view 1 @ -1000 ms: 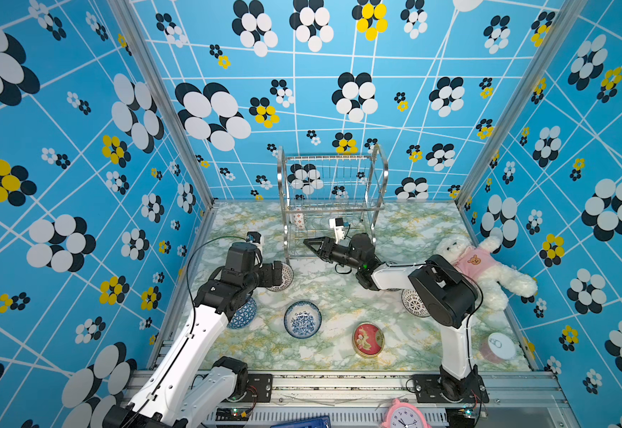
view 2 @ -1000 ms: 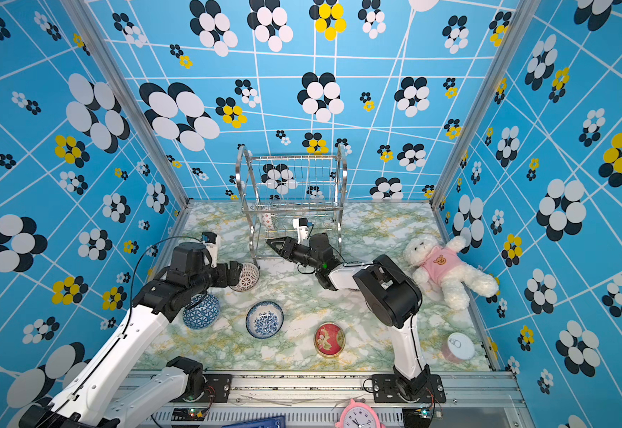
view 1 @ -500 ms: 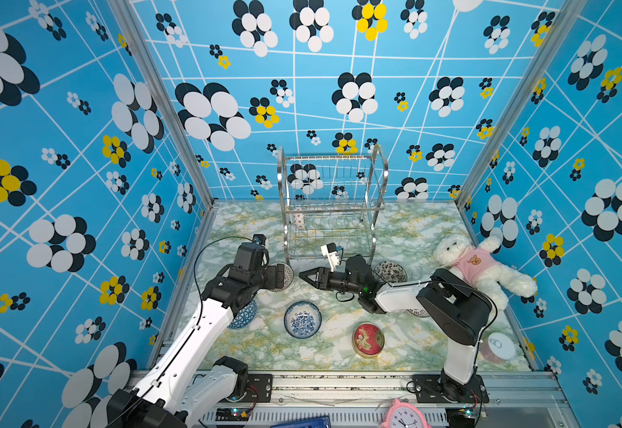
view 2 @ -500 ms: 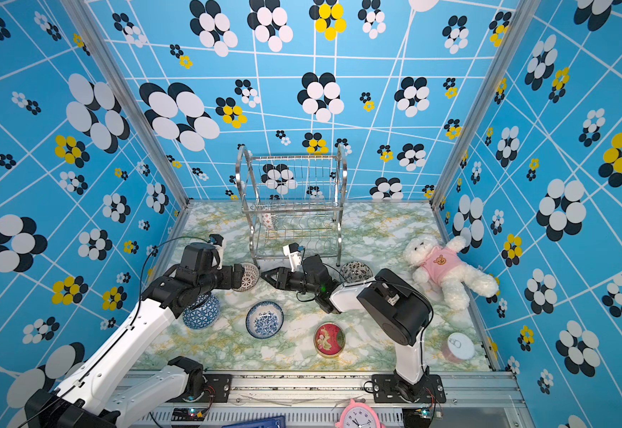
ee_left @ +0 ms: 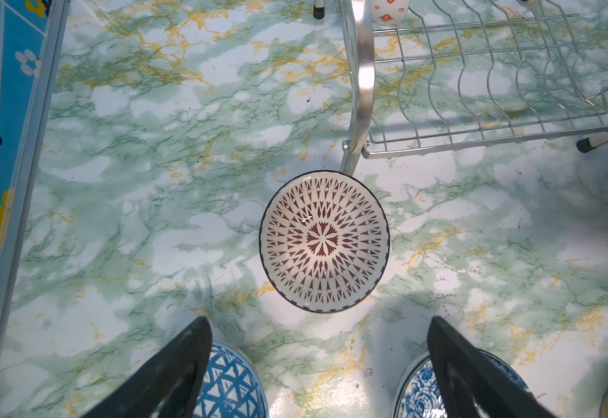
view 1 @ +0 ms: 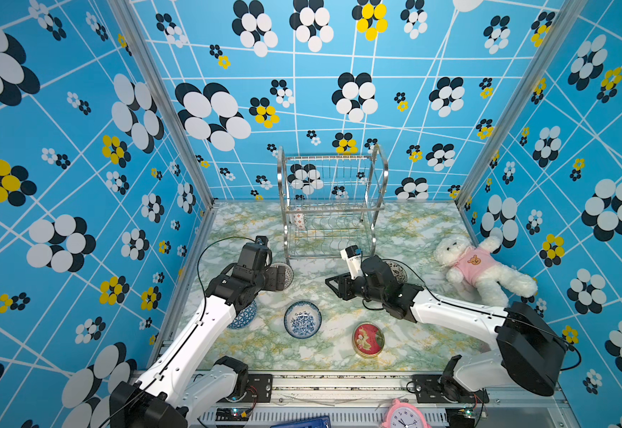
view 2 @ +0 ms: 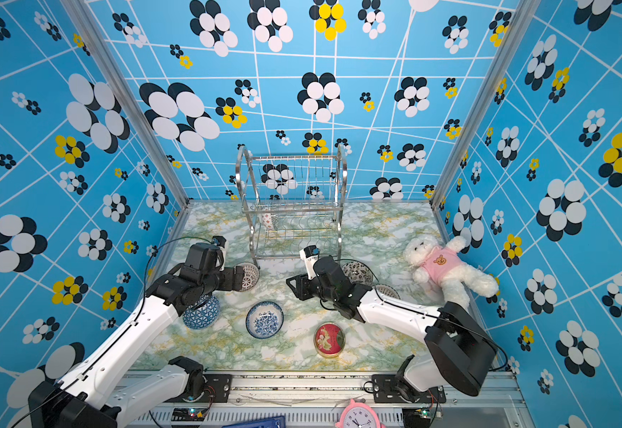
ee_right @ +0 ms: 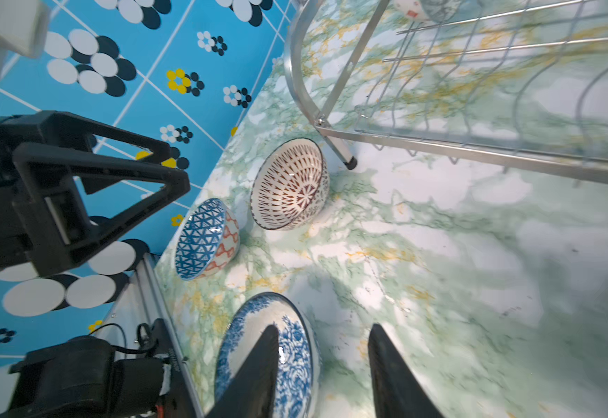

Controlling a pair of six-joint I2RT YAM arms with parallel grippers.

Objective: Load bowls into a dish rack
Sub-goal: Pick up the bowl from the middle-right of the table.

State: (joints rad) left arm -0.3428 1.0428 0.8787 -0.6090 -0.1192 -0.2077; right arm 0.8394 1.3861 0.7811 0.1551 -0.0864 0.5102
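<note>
The dish rack (view 1: 333,207) stands at the back with one bowl (view 1: 299,218) on edge in its lower tier. My left gripper (ee_left: 319,320) hangs open and empty just short of a red-patterned bowl (ee_left: 324,240) that lies beside the rack's near foot. A blue triangle bowl (ee_left: 228,383) and a blue floral bowl (ee_left: 418,391) sit under its fingers. My right gripper (ee_right: 324,327) is open and empty above the table, one finger overlapping the floral bowl (ee_right: 295,354). In both top views it (view 1: 333,285) hovers in front of the rack.
Dark-patterned bowls (view 2: 357,272) (view 2: 387,291) lie behind and under the right arm. A red round tin (view 1: 368,339) sits near the front edge, a white teddy bear (view 1: 479,266) at the right wall, and a pink clock (view 1: 405,415) on the front rail.
The right gripper has drawn back from the rack's lower tier towards the front and come lower. The left gripper has stayed almost in place just short of the red-patterned bowl.
</note>
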